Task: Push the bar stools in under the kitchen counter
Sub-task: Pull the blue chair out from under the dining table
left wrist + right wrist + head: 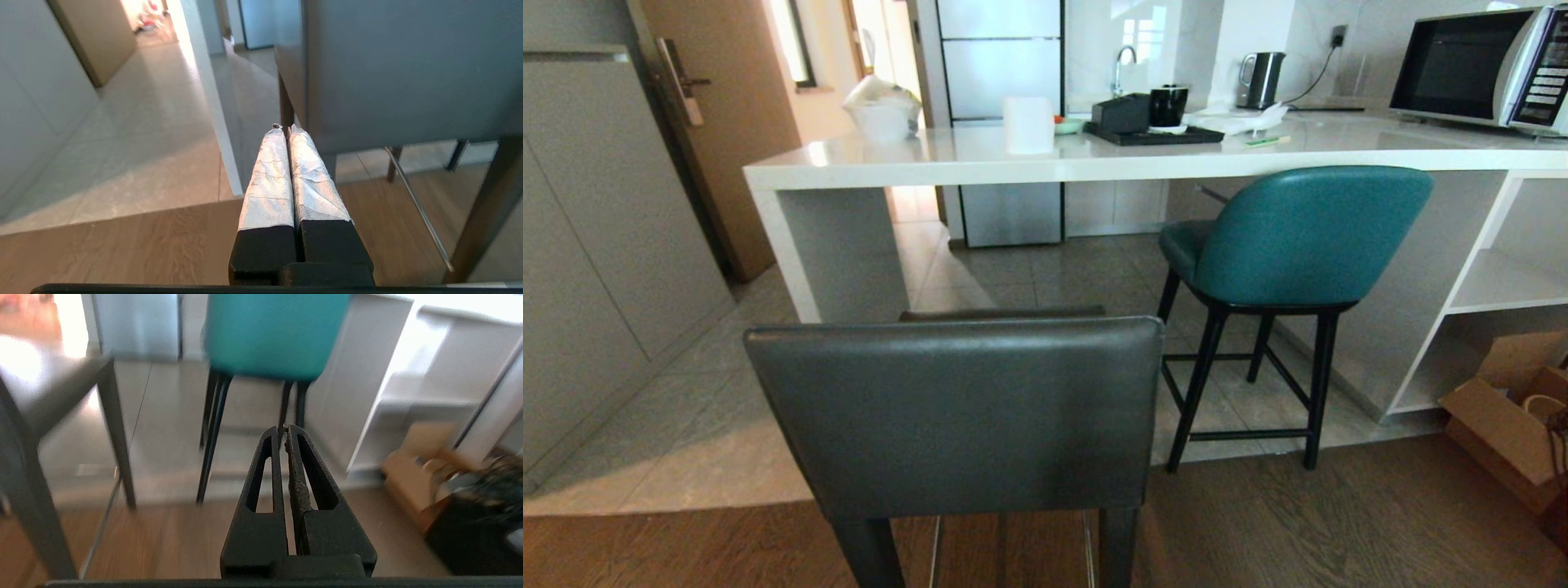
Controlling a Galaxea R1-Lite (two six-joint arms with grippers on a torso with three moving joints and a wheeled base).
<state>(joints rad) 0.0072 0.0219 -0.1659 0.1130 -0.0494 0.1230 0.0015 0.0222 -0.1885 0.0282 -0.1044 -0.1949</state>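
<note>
The grey-backed bar stool (pixel 964 416) stands right in front of me on the wood floor, short of the kitchen counter (pixel 1045 159). The teal bar stool (pixel 1298 237) sits further right, its seat partly under the counter top. Neither arm shows in the head view. My left gripper (pixel 284 127) is shut, hanging low beside the grey stool's back (pixel 408 69) without touching it. My right gripper (pixel 284 428) is shut and empty, pointing toward the teal stool (pixel 273 332), with the grey stool's leg (pixel 118 437) off to one side.
White open shelving (pixel 1503 286) closes off the counter's right end, with cardboard boxes (pixel 1511 416) on the floor beside it. A white panel leg (pixel 837 253) holds up the counter's left end. A microwave (pixel 1486 65), kettle (pixel 1262 79) and tray (pixel 1152 135) sit on top.
</note>
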